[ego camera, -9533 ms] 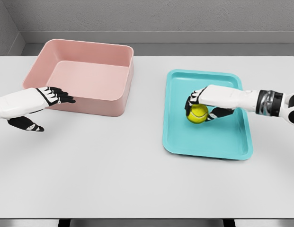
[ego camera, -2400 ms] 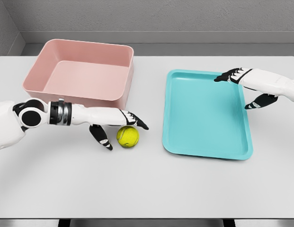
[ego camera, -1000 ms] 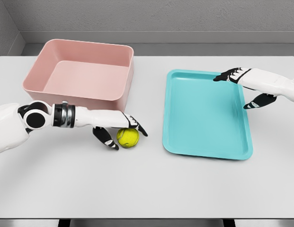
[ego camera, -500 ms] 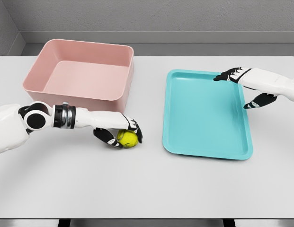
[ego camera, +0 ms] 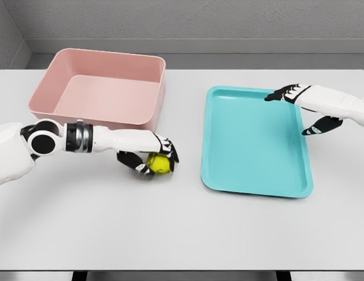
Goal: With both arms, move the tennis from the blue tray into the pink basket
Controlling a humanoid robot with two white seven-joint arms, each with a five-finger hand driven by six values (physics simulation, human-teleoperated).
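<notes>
The yellow tennis ball [ego camera: 158,163] is in my left hand [ego camera: 151,158], whose black-tipped fingers are shut around it just above the table, between the basket and the tray. The pink basket [ego camera: 148,124] stands at the back left, with its front wall right behind that hand. The blue tray [ego camera: 255,146] lies on the right and holds nothing. My right hand [ego camera: 299,108] hovers open over the tray's far right corner, fingers spread.
The white table [ego camera: 182,228] stretches wide in front of the tray and basket. A grey wall runs along the table's far edge.
My left hand has curled its fingers around the ball and raised it slightly toward the basket. The right hand has stayed where it was.
</notes>
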